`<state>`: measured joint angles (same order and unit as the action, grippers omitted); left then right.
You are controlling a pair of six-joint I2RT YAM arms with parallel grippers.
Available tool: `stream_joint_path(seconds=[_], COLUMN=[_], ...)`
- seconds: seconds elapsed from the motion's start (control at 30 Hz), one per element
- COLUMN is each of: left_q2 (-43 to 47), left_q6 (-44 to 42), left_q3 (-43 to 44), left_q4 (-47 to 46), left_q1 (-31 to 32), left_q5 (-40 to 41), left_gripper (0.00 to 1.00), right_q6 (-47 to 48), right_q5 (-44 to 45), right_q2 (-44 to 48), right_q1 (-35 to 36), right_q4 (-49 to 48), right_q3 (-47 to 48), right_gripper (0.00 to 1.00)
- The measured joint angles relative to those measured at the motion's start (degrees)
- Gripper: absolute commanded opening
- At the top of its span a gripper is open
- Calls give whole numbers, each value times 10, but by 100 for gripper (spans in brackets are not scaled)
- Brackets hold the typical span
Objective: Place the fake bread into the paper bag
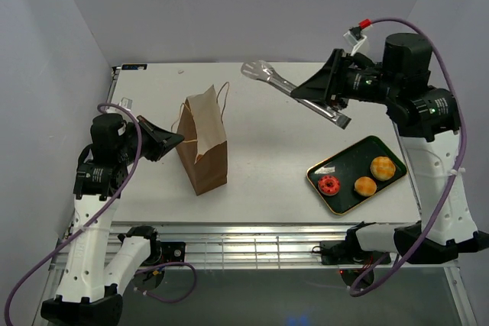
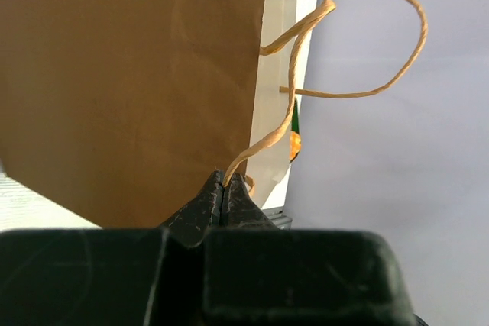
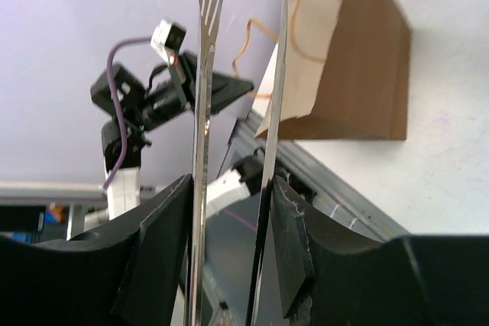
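The white tabletop point(image 1: 275, 150) carries a brown paper bag point(image 1: 205, 143) standing upright left of centre. The left pincer point(image 1: 176, 140) is pinched tight on one cord handle point(image 2: 244, 156) at the bag's left side. Well apart to the right lies a dark green tray point(image 1: 348, 159). Above the tabletop between bag and tray, the right pincer point(image 1: 315, 97) is clamped on metal tongs point(image 1: 279, 82). On the tray sit the bread pieces: two golden buns point(image 1: 383, 167) and a red donut point(image 1: 328, 184).
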<state>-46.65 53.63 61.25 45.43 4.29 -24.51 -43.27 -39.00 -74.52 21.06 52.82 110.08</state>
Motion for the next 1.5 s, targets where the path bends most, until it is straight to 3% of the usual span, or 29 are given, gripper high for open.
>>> stream_joint_path(seconds=[0.37, 0.7, 0.93, 1.13, 1.37, 1.5], left_q2=[-47, -86, -100, -120, -129, -129], left_q6=[-57, -84, -92, -99, -99, -99], left_q3=[29, 53, 70, 95, 97, 97], left_q4=[45, 81, 101, 110, 114, 115], left_q1=[0, 0, 0, 0, 0, 0], left_q5=[-21, -47, -57, -66, -71, -74], left_gripper=[0, 0, 0, 0, 0, 0], right_q6=[-22, -45, 23, 110, 129, 139], right_q5=[-5, -12, 35, 132, 175, 201], right_q2=[87, 83, 84, 75, 162, 194], right_q1=[-184, -233, -286, -297, -299, -299], right_q4=[-3, -3, 68, 167, 214, 228], right_q3=[-56, -54, -116, -212, -381, -410], right_gripper=[49, 49, 49, 49, 49, 49])
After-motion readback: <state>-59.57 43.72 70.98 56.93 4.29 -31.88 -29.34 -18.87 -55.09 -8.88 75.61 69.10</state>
